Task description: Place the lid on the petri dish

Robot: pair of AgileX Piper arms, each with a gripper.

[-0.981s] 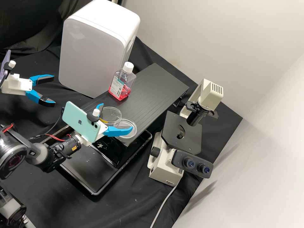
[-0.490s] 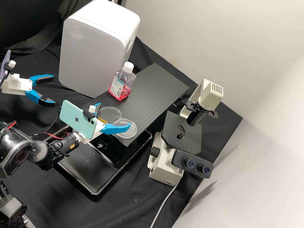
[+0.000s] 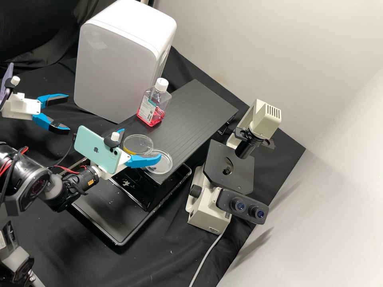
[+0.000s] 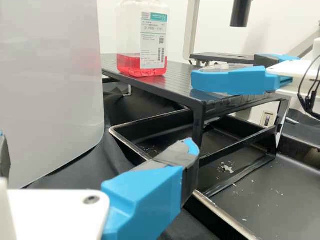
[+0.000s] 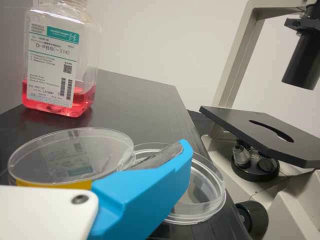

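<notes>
A petri dish (image 3: 138, 144) lid with a yellow strip on its side is at the near end of the black ribbed shelf (image 3: 199, 107). My right gripper (image 3: 141, 143) is open around it, one blue finger on each side. In the right wrist view the lid (image 5: 70, 155) looks slightly raised beside my finger (image 5: 150, 185) and overlaps the clear dish (image 5: 197, 187). The dish (image 3: 161, 161) lies flat on the shelf's near corner. My left gripper (image 3: 67, 112) hangs open and empty, left of the shelf over the black cloth.
A bottle of pink liquid (image 3: 153, 104) stands farther back on the shelf, next to a white box (image 3: 119, 56). A microscope (image 3: 235, 167) stands to the right. Under the shelf's near end lies a black tray (image 3: 115, 215).
My right gripper has shifted a little to the left, but the yellow-edged lid has stayed in place. The left gripper and the dish have not moved.
</notes>
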